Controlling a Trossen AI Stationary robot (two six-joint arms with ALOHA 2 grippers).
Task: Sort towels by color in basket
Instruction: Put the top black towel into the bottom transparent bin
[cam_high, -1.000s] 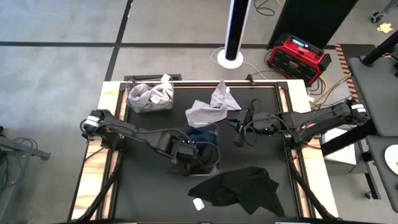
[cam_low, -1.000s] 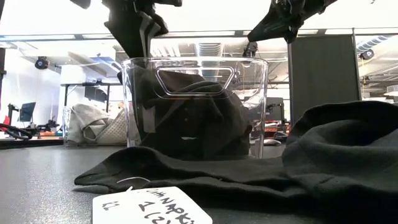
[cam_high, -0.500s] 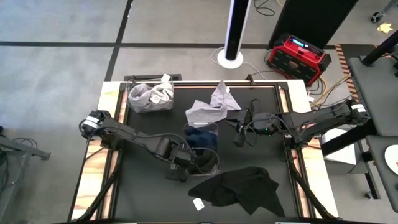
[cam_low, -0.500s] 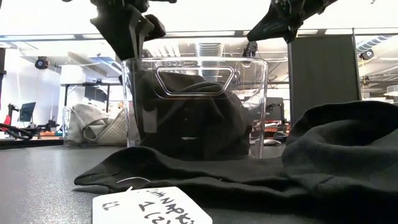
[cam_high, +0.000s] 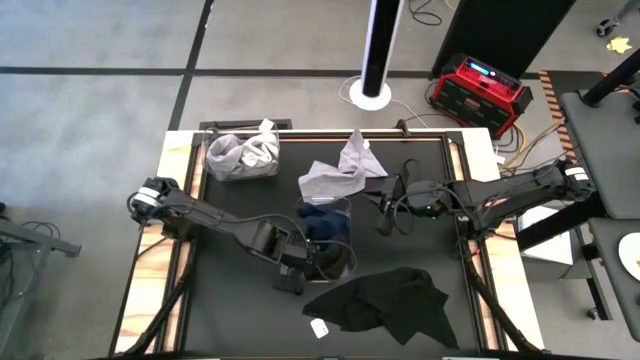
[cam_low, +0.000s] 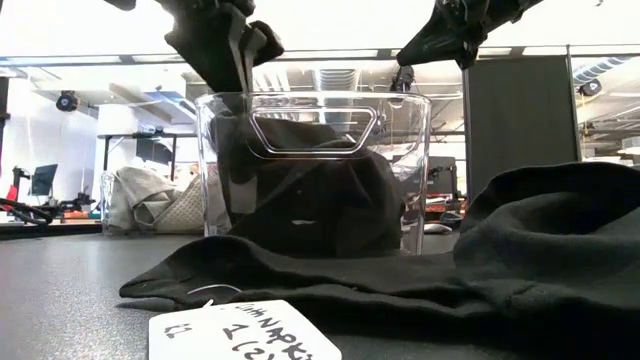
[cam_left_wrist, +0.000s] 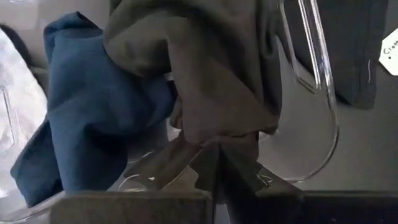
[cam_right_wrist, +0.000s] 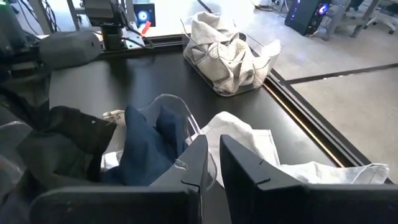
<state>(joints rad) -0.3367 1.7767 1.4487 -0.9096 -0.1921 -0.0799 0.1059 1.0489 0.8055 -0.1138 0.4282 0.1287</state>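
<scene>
The left gripper (cam_high: 300, 272) is at the near rim of the clear basket (cam_high: 345, 268) in the middle of the table, and its fingers are closed on a dark towel (cam_left_wrist: 211, 74) that hangs inside the basket beside a navy towel (cam_left_wrist: 87, 118). The right gripper (cam_high: 384, 210) waits just right of the basket, above the table (cam_high: 240, 310), with its fingers almost together and nothing between them. A black towel (cam_high: 390, 300) lies spread in front of the basket, two light grey towels (cam_high: 335, 175) lie behind it, and more light towels fill a second basket (cam_high: 242, 155) at the far left corner.
</scene>
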